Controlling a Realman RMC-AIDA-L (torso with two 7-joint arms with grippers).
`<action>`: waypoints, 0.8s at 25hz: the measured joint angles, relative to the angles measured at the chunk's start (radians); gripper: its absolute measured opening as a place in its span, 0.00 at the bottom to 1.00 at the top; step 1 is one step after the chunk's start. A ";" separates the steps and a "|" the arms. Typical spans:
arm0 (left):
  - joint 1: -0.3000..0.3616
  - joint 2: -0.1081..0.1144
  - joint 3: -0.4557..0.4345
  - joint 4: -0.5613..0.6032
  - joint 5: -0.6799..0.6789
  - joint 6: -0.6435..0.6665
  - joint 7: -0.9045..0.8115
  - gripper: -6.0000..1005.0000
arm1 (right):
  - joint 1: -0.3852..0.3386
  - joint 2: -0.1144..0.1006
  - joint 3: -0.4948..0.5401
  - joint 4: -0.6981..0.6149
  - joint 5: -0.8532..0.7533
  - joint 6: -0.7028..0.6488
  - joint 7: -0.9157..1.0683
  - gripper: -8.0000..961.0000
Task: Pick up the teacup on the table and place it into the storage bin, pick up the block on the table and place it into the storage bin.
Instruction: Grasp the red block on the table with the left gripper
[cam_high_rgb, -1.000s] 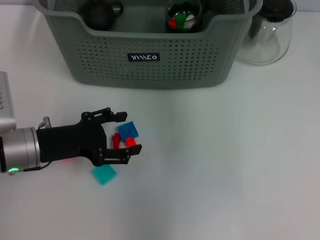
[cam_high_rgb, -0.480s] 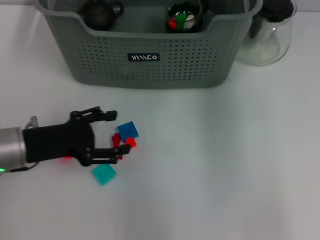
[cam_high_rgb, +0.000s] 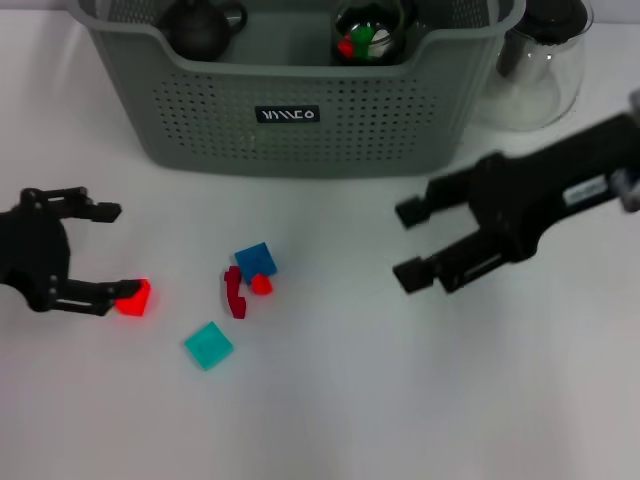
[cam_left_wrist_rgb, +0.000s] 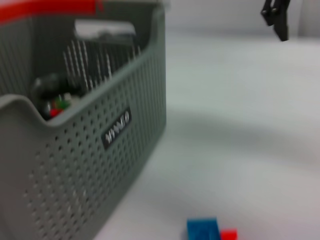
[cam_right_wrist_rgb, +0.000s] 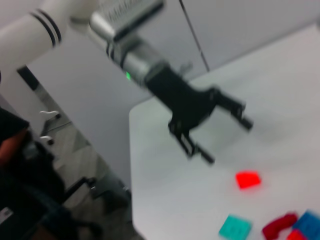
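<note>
Blocks sit loose on the white table (cam_high_rgb: 330, 400). Nearest the robot: teal square block (cam_high_rgb: 208, 346). Just past it, a cluster: dark red curved piece (cam_high_rgb: 235, 292), small red block (cam_high_rgb: 261, 285) and blue square block (cam_high_rgb: 256, 260), touching or nearly so. Bright red block (cam_high_rgb: 133, 297) lies apart, left of the cluster.

Left gripper (cam_high_rgb: 105, 252) is at the table's left edge, fingers spread wide, holding nothing. The bright red block lies on the table, well below its nearer finger. The cluster is well to its right, outside the jaws.

Right gripper (cam_high_rgb: 408, 243) comes in from the right, fingers also wide apart and empty, over bare table right of the cluster. Nothing between it and the blocks.

Farther back: large grey-green perforated plastic storage bin (cam_high_rgb: 300, 120) with a black label. Inside it, a dark round teacup (cam_high_rgb: 200, 25) on the left and a glass item with red and green bits (cam_high_rgb: 368, 30) on the right. Clear glass pot (cam_high_rgb: 535, 65) stands just beside the bin's right end.
</note>
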 joint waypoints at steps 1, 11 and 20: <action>-0.009 0.000 0.006 0.026 0.025 0.010 -0.006 0.88 | 0.005 -0.002 0.002 0.043 -0.014 0.011 -0.011 0.90; -0.159 -0.018 0.210 0.179 0.334 0.069 -0.074 0.88 | 0.011 -0.031 0.085 0.255 -0.025 0.065 -0.031 0.99; -0.223 -0.039 0.465 0.135 0.533 -0.031 -0.175 0.88 | -0.014 -0.004 0.107 0.258 -0.026 0.068 -0.027 0.99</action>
